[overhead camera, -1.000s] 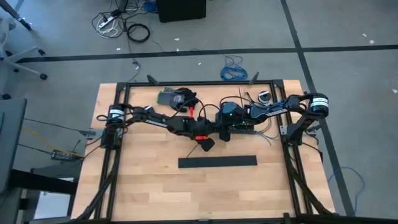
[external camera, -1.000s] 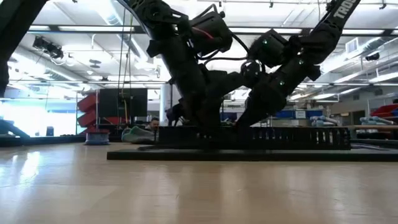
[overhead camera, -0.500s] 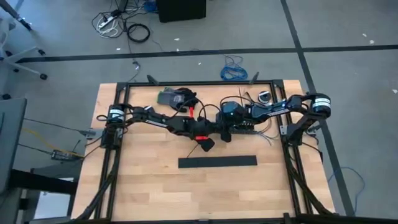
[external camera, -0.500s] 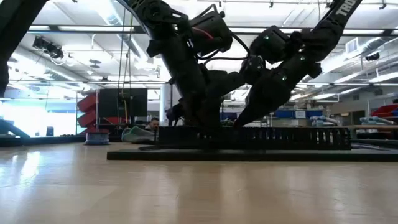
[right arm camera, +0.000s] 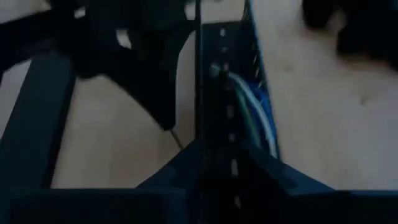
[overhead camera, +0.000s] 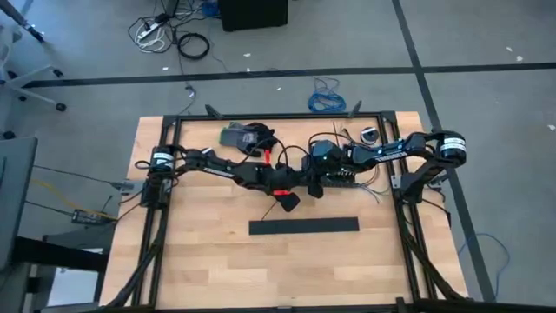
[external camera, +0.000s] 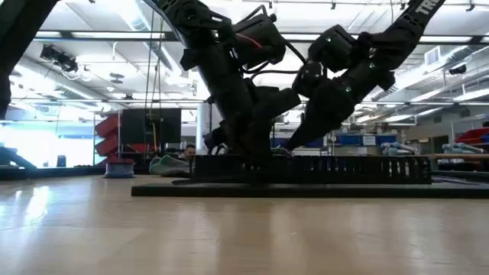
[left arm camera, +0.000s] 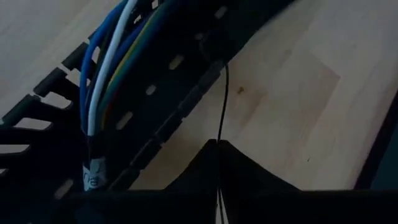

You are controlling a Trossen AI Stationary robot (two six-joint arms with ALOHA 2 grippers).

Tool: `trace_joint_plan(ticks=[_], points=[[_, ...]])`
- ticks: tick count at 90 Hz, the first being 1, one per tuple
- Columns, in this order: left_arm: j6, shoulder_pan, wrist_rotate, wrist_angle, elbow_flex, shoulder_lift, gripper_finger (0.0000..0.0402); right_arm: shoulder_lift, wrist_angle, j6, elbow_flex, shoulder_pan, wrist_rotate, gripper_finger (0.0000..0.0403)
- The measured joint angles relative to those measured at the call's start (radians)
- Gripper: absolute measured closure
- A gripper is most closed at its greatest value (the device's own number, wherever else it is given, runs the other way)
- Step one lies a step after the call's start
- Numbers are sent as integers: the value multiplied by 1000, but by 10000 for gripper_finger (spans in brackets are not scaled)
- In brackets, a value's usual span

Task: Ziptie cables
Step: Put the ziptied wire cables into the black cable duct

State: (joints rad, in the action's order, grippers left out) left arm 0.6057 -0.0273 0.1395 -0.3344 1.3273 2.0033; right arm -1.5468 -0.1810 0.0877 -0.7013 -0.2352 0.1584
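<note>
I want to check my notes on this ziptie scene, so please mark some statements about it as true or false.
1. The cables lie in the slotted black duct. True.
2. The left gripper is open and empty. False: it is shut on a thin black ziptie.
3. The flat black bar lies under both arms. False: it lies apart from them, on bare wood.
4. The right gripper is at the duct too, close to the left one. True.

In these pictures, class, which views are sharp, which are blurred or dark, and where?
High view: evenly lit, sharp. Low view: arms are backlit silhouettes against bright ceiling lights. Left wrist view: cables clear, the near left end effector dark. Right wrist view: soft throughout, cables smeared.
</note>
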Motion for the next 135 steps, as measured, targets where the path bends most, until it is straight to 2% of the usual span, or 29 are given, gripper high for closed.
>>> trace_joint_plan(ticks=[27, 46, 67, 74, 89, 98, 108, 115, 127, 135], points=[[2, 0, -38, 2, 0, 0, 402, 95, 61, 21, 0, -38, -11, 285], [-5, 9, -118, -7, 0, 0, 396, 120, 133, 18, 0, -82, -30, 222], [-9, 31, -176, -39, 0, 0, 368, 126, 117, -6, 0, -101, -35, 156], [-27, 37, -170, -36, 0, 0, 363, 126, 100, -6, 0, -102, -35, 142], [-52, 52, -37, -36, 0, -7, 365, 126, 98, -7, 0, -101, -31, 131], [-55, 55, -29, -35, 0, -9, 366, 126, 100, -15, 0, -101, -31, 146], [-56, 62, -28, -32, 0, -9, 367, 126, 100, -15, 0, -101, -45, 186], [-57, 70, -12, -37, 0, -11, 367, 126, 108, -10, 0, -101, -60, 236], [-80, 88, 82, -68, -1, -56, 367, 126, 123, 25, 0, -101, -65, 372], [-82, 95, 126, -90, -1, -108, 367, 126, 124, 32, 0, -103, -65, 390]])
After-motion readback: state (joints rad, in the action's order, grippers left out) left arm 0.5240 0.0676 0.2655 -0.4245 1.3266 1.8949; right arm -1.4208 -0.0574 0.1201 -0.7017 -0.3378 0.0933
